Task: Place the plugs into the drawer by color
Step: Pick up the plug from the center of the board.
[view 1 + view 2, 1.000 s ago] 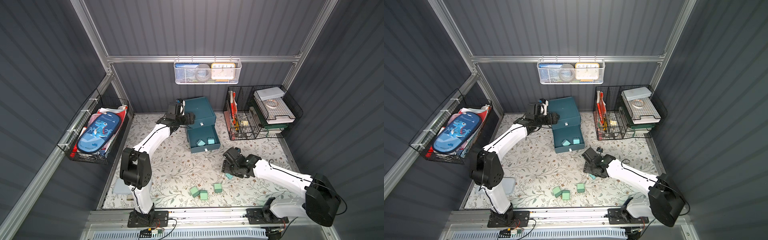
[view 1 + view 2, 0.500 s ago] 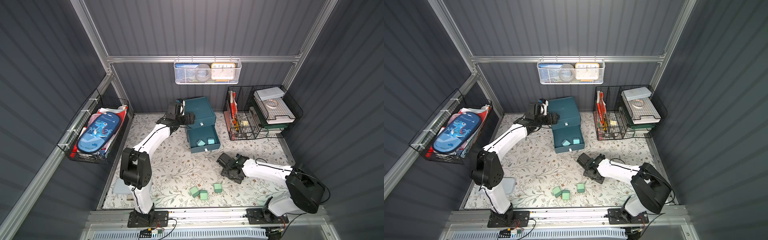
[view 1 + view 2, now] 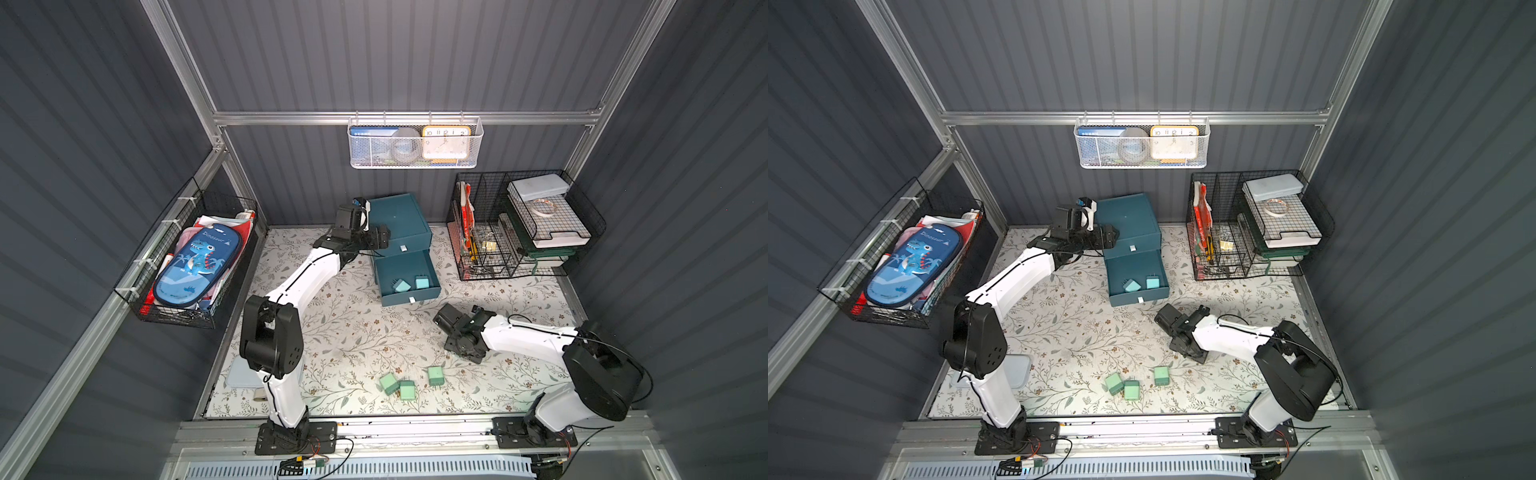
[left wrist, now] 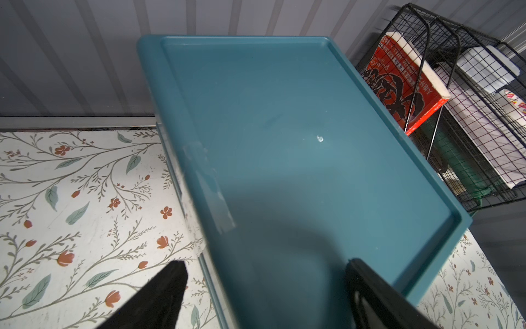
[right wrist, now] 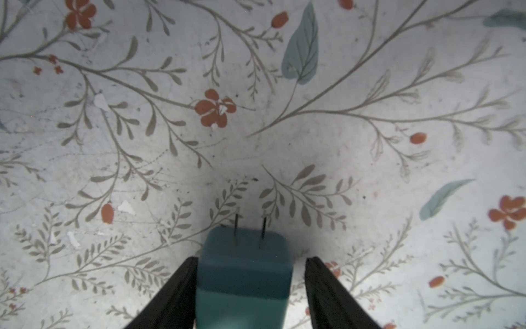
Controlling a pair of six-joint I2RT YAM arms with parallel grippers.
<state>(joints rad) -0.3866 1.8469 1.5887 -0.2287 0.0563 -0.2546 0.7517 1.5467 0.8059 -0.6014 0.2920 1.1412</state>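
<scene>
Teal cabinet (image 3: 401, 220) at the back in both top views, one drawer (image 3: 395, 266) out holding two blue plugs (image 3: 422, 283); left arm (image 3: 307, 276) reaches to its corner, right arm (image 3: 523, 338) low, wrist tipped floorward. Left wrist: left gripper (image 4: 264, 262) spread wide over the cabinet top. Right wrist: right gripper (image 5: 252, 259) straddles a blue plug (image 5: 244, 273) on the floral mat (image 5: 370, 114), one finger (image 5: 176, 290) touching, the other just clear.

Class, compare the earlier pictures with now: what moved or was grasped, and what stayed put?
The right hand shifted over the light blue cube-shaped plug on the floral mat; its fingers now flank it, a gap on one side, not yet gripping. Its elbow swung inward. Unchanged: left hand at the dark teal drawer cabinet, two blue plugs in the open drawer, three mint green plugs on the mat.
</scene>
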